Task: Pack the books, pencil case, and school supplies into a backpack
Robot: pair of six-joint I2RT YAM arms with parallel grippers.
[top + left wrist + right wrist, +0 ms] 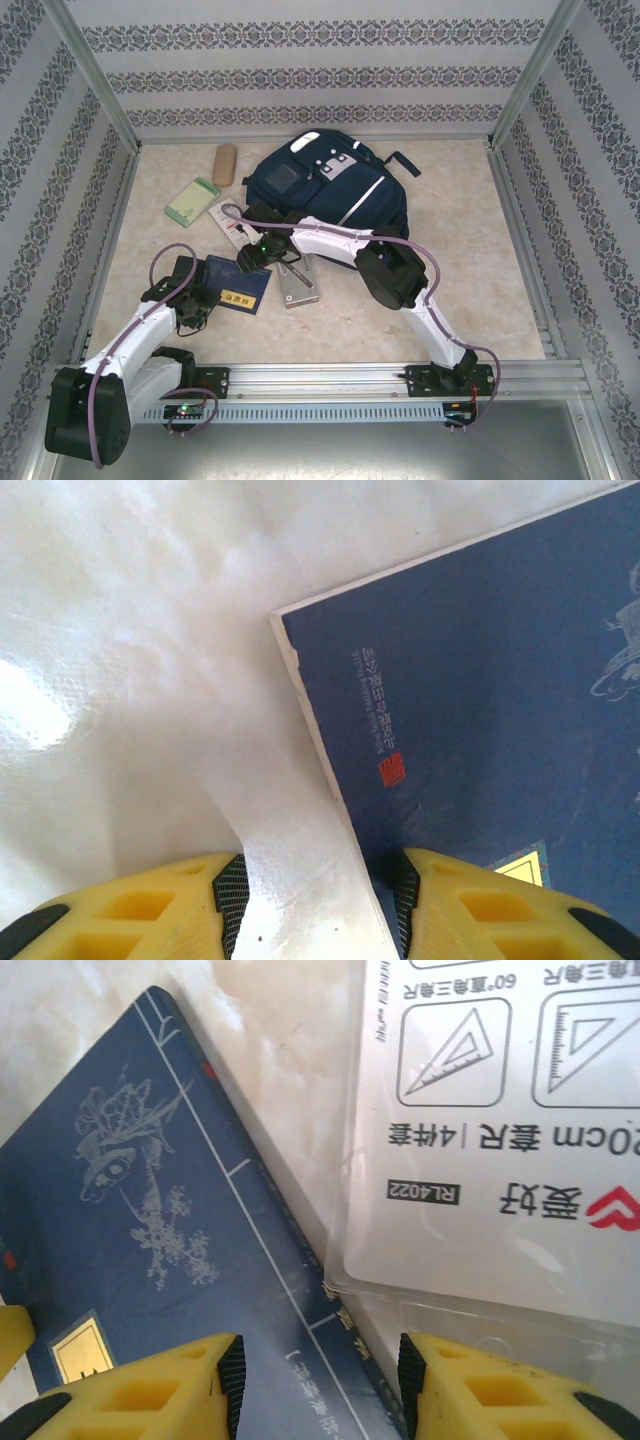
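**Left wrist view.** Left gripper (315,900): points down at the table (120,680) with yellow fingers (150,915) parted and nothing pinched between the black pads. Straddles the long edge of the navy book (480,730), with one finger over bare table and the other over the cover. Lies flat there, corner toward the top of the view, a red seal and a sliver of yellow label showing.

**Right wrist view.** Right gripper (320,1380): likewise released, fingers apart, clamping nothing. Hangs over the seam where the same book's edge meets a corner of the white packet (480,1110), which is printed with set-square outlines and a red mark. Whether the packet touches the book or slightly overlaps it: cannot tell.

**Top view.** Backpack (325,190): rests at the back centre of the table, white stripe up. To its left and apart from it: tan oblong pouch (225,163), then pale green pad (192,200), with the packet nearer the arms. In front of these, near the left arm: the book, just beside a grey flat item (297,286) on its right. Meet at this book, the left gripper at its left edge and the right gripper at its far corner.
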